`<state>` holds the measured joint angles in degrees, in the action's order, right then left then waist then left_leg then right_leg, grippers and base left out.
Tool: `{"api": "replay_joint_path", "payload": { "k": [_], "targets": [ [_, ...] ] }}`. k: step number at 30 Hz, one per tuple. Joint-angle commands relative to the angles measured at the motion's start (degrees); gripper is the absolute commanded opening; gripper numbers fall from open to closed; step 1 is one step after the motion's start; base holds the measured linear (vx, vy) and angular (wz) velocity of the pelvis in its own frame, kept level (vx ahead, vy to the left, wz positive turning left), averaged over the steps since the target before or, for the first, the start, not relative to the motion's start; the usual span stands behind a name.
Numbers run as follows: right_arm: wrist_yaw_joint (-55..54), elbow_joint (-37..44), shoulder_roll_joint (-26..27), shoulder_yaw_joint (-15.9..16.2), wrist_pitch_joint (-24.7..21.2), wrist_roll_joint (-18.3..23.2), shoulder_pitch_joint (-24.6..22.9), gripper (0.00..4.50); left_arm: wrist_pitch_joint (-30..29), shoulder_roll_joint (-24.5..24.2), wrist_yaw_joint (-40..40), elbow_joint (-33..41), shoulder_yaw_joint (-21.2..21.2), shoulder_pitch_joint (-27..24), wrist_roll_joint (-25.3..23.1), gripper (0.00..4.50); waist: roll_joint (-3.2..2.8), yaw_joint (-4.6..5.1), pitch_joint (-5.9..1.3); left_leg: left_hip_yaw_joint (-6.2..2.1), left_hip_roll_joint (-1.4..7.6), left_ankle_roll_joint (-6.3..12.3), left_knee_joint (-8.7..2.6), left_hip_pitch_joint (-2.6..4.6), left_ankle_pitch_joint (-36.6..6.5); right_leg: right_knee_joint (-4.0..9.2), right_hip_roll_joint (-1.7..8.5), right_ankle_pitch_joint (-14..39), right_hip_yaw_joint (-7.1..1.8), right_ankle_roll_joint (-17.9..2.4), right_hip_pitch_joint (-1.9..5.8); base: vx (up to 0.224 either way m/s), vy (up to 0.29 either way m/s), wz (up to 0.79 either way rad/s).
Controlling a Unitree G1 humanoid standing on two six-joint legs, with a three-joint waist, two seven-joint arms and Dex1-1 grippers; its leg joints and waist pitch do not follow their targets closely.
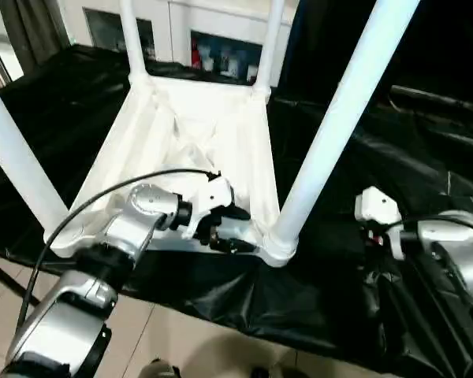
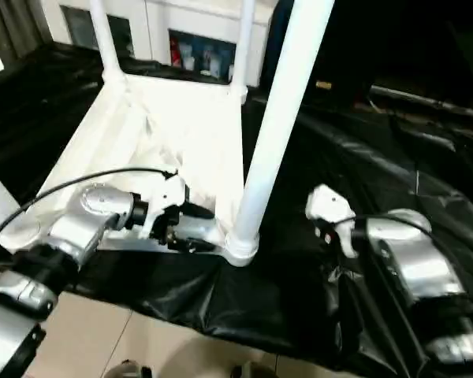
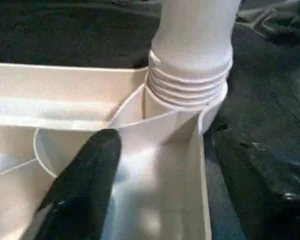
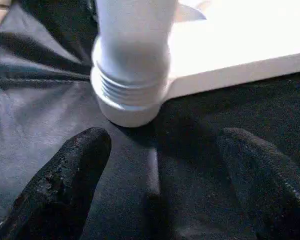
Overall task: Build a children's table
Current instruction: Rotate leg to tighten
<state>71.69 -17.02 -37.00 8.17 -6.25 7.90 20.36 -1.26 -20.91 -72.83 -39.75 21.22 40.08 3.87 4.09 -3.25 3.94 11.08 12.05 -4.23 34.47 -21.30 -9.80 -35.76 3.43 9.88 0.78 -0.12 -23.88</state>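
On the black-covered bench [image 1: 426,157] the table top [image 1: 197,150] lies upside down with its four legs up. The left gripper [image 1: 221,228] straddles the rim, its state unclear; the right gripper [image 4: 160,150] is open beside the near right leg [image 1: 331,126]. A sideways bump could loosen that leg, and how deep it sits is hidden

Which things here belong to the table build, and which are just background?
Part of the job:
- white table top, upside down
- four legs standing in its corners, such as the near right leg

Just around:
- black cloth under the work
- white cabinet behind
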Motion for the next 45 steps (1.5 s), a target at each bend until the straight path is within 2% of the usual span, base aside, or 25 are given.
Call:
{"api": "replay_joint_path", "payload": {
  "k": [1, 3, 4, 5, 6, 7, 9, 10, 11, 13, 14, 15, 16, 18, 23, 27, 31, 32, 34, 35, 36, 37, 40, 42, 45],
  "targets": [
    [0.23, 1.74, -1.24, 0.06, -1.10, 0.72, -0.20, 3.94, 0.98, -0.54, -1.24, -0.62, 1.13, 0.22, -1.20, 2.97, -0.43, -0.22, -4.31, -0.58, 0.93, 1.98, -3.68, 0.88, -15.45, 4.80, 3.08, 15.02, -1.32, -12.08, 2.79, 0.000, 0.000, 0.00],
    [0.25, 2.64, -1.55, 0.06, -1.75, 1.06, -0.57, 3.94, 1.26, -0.55, -1.33, -0.80, 1.25, 0.17, -1.36, 2.86, -0.56, -0.38, -4.28, -0.56, 0.98, 1.75, -3.68, 0.98, -15.75, 4.83, 3.14, 15.59, -1.33, -12.35, 2.73, 0.000, 0.000, 0.00],
    [0.28, 3.19, -1.69, 0.02, -2.11, 1.21, -0.82, 3.94, 1.42, -0.52, -1.32, -0.93, 1.30, 0.18, -1.48, 2.75, -1.13, -0.43, -4.27, -0.61, 1.00, 1.57, -3.74, 1.05, -15.86, 4.80, 3.10, 15.33, -1.36, -12.43, 2.73, 0.000, 0.000, 0.00],
    [0.33, 3.85, -1.84, -0.03, -2.53, 1.38, -1.12, 3.94, 1.58, -0.45, -1.29, -1.11, 1.33, 0.21, -1.59, 2.62, -0.74, -0.36, -4.26, -0.55, 0.95, 1.57, -3.71, 0.99, -16.02, 4.86, 2.99, 14.79, -1.36, -12.42, 2.82, 0.000, 0.000, 0.00],
    [0.34, 4.83, -2.05, -0.06, -3.05, 1.43, -1.79, 3.94, 1.47, -0.41, -1.64, -1.06, 1.73, 0.18, -2.01, 2.51, -1.09, -0.49, -4.29, -0.59, 0.97, 1.52, -3.74, 1.08, -16.09, 4.82, 3.04, 14.65, -1.37, -12.50, 2.82, 0.000, 0.000, 0.00],
    [0.35, 5.06, -2.09, -0.07, -3.17, 1.44, -1.96, 3.94, 1.45, -0.40, -1.74, -1.05, 1.82, 0.18, -2.13, 2.45, -0.91, -0.44, -4.25, -0.53, 1.01, 1.59, -3.76, 1.11, -16.47, 4.93, 3.02, 14.84, -1.37, -12.41, 2.73, 0.000, 0.000, 0.00],
    [-0.29, 6.57, -2.28, -0.36, -3.74, 1.16, -3.12, 3.94, -0.42, -0.50, -1.67, -0.28, 2.67, -0.08, -3.43, 2.29, -1.62, -0.52, -4.23, -0.69, 1.03, 1.12, -3.90, 1.13, -16.98, 4.79, 3.06, 14.59, -1.34, -12.74, 2.82, 0.000, 0.000, 0.00],
    [-0.29, 6.57, -2.28, -0.36, -3.74, 1.16, -3.12, 3.94, -0.42, -0.50, -1.67, -0.28, 2.67, -0.08, -3.43, 2.07, -1.62, -0.52, -4.23, -0.69, 1.03, 1.12, -3.90, 1.13, -16.98, 4.79, 3.06, 14.59, -1.34, -12.74, 2.82, 0.000, 0.000, 0.00],
    [-0.53, 7.53, -2.41, -0.49, -4.09, 1.21, -3.83, 3.94, -0.75, -0.24, -0.62, -0.96, 2.68, 0.19, -4.39, 2.07, -1.25, -0.33, -4.22, -0.66, 0.92, 1.17, -3.85, 1.08, -17.44, 5.04, 3.04, 15.88, -1.31, -12.29, 2.91, 0.000, 0.000, 0.00],
    [-0.64, 8.22, -2.57, -0.51, -4.38, 1.42, -4.33, 3.94, -0.63, -0.15, -0.64, -1.38, 2.79, 0.38, -4.68, 1.92, -1.28, -0.36, -4.16, -0.68, 0.85, 1.43, -3.84, 0.99, -17.32, 5.24, 3.13, 17.77, -1.33, -11.59, 2.91, 0.000, 0.000, 0.00],
    [-0.73, 8.50, -2.63, -0.47, -4.48, 1.50, -4.57, 3.94, -0.46, -0.12, -0.73, -1.54, 2.85, 0.40, -4.73, 1.92, -1.68, -0.37, -4.20, -0.72, 0.86, 1.38, -3.80, 1.09, -17.49, 5.34, 3.19, 18.92, -1.36, -11.18, 2.79, 0.000, 0.000, 0.00],
    [-0.86, 8.77, -2.62, -0.42, -4.58, 1.55, -4.81, 3.94, -0.34, -0.08, -0.87, -1.72, 2.90, 0.40, -4.73, 1.63, -1.84, -0.31, -4.18, -0.71, 0.82, 1.36, -3.82, 1.06, -17.63, 5.42, 3.12, 19.26, -1.35, -10.99, 2.77, 0.000, 0.000, 0.00],
    [-1.07, 9.16, -2.63, -0.33, -4.85, 1.65, -5.07, 3.94, -0.24, 0.06, -0.73, -2.22, 2.86, 0.52, -4.87, 1.56, -1.63, -0.23, -4.19, -0.65, 0.75, 1.43, -3.79, 1.04, -17.70, 5.54, 3.04, 19.66, -1.32, -10.84, 2.76, 0.000, 0.000, 0.00],
    [-1.44, 10.51, -2.70, -0.30, -5.64, 1.96, -5.73, 3.94, -0.03, 0.21, -0.94, -3.12, 2.96, 0.74, -5.19, 1.49, -2.14, -0.12, -4.26, -0.77, 0.76, 1.22, -3.90, 1.05, -18.28, 5.69, 2.96, 20.66, -1.26, -10.36, 2.68, 0.000, 0.000, 0.00],
    [-1.59, 11.48, -2.87, -0.54, -6.27, 2.15, -6.14, 3.94, -1.53, 0.03, -2.14, -2.83, 3.15, 1.05, -5.67, 1.14, -2.60, -0.12, -4.30, -0.83, 0.76, 1.06, -3.96, 1.16, -19.18, 5.75, 2.98, 21.09, -1.25, -10.54, 2.56, 0.000, 0.000, 0.00],
    [-1.93, 11.70, -2.72, -0.48, -6.46, 2.07, -6.36, 3.94, -2.70, -0.27, -2.42, -2.24, 3.15, 0.85, -5.98, 0.74, -2.20, -0.07, -4.31, -0.82, 0.77, 1.14, -3.96, 1.09, -19.30, 5.79, 3.01, 21.44, -1.21, -10.50, 2.58, 0.000, 0.000, 0.00],
    [-2.12, 11.76, -2.37, -0.11, -6.92, 2.06, -6.01, 3.94, -3.32, -0.21, -2.68, -1.71, 2.77, 0.50, -5.50, 0.54, -2.29, -0.03, -4.25, -0.81, 0.76, 1.24, -3.97, 1.11, -19.30, 5.88, 3.06, 22.31, -1.24, -10.29, 2.47, 0.000, 0.000, 0.00],
    [-2.06, 11.81, -2.35, -0.01, -7.16, 2.19, -5.71, 3.94, -3.61, -0.20, -2.79, -1.52, 2.57, 0.44, -5.31, 0.29, -2.28, -0.03, -4.24, -0.80, 0.74, 1.23, -3.96, 1.11, -19.37, 5.90, 3.04, 22.37, -1.25, -10.27, 2.45, 0.000, 0.000, 0.00],
    [-1.73, 11.58, -2.25, -0.05, -7.39, 2.64, -5.26, 3.94, -3.87, -0.12, -2.76, -1.57, 2.41, 0.44, -5.20, 0.25, -1.33, -0.03, -4.23, -0.72, 0.81, 1.64, -3.93, 0.98, -18.65, 5.93, 3.15, 22.95, -1.24, -9.97, 2.44, 0.000, 0.000, 0.00],
    [-1.56, 11.34, -2.13, -0.08, -7.44, 2.86, -5.05, 3.94, -3.84, -0.08, -2.71, -1.70, 2.40, 0.43, -5.25, 0.08, -1.68, -0.15, -4.19, -0.78, 0.85, 1.68, -3.95, 1.11, -18.71, 5.88, 3.21, 23.70, -1.23, -9.77, 2.33, 0.000, 0.000, 0.00],
    [-1.63, 10.80, -1.92, 0.18, -7.18, 2.58, -4.74, 3.94, -3.67, -0.14, -2.35, -1.69, 2.38, 0.17, -5.38, 0.08, -1.71, -0.09, -4.14, -0.78, 0.84, 1.65, -3.94, 1.07, -18.84, 5.96, 3.24, 24.07, -1.25, -9.64, 2.30, 0.000, 0.000, 0.00],
    [-1.72, 10.42, -1.78, 0.40, -6.99, 2.34, -4.53, 3.94, -3.65, -0.15, -2.12, -1.61, 2.29, -0.03, -5.55, 0.08, -1.07, 0.01, -4.16, -0.72, 0.80, 1.71, -3.90, 0.97, -18.78, 6.05, 3.20, 24.86, -1.20, -9.17, 2.34, 0.000, 0.000, 0.00],
    [-2.60, 9.50, -0.61, 0.10, -7.50, 2.77, -3.58, 3.94, -4.46, -0.02, -1.26, -0.36, 1.62, -1.10, -5.11, 0.08, -1.36, -0.08, -4.04, -0.86, 0.85, 1.60, -3.99, 0.98, -18.74, 6.11, 3.37, 26.75, -1.19, -8.42, 2.17, 0.000, 0.000, 0.00],
    [-4.05, 8.24, 1.52, -0.99, -9.72, 4.50, -2.10, 4.28, -5.65, 1.20, 0.81, 0.69, 0.09, -2.17, -3.90, 0.00, -1.08, 0.13, -4.09, -0.91, 0.84, 1.44, -4.05, 0.85, -18.54, 6.06, 3.42, 27.15, -1.08, -8.29, 2.18, 0.000, 0.000, 0.00],
    [-4.99, 8.14, 3.55, -0.97, -10.30, 5.43, -2.17, 4.42, -5.62, 3.74, 4.47, -0.09, -1.59, -2.53, -2.89, 0.00, -1.26, 0.06, -4.15, -0.78, 0.77, 1.55, -3.99, 0.85, -18.07, 6.11, 3.35, 25.93, -1.18, -8.32, 2.19, 0.000, 0.000, 0.00]
  ]
}}
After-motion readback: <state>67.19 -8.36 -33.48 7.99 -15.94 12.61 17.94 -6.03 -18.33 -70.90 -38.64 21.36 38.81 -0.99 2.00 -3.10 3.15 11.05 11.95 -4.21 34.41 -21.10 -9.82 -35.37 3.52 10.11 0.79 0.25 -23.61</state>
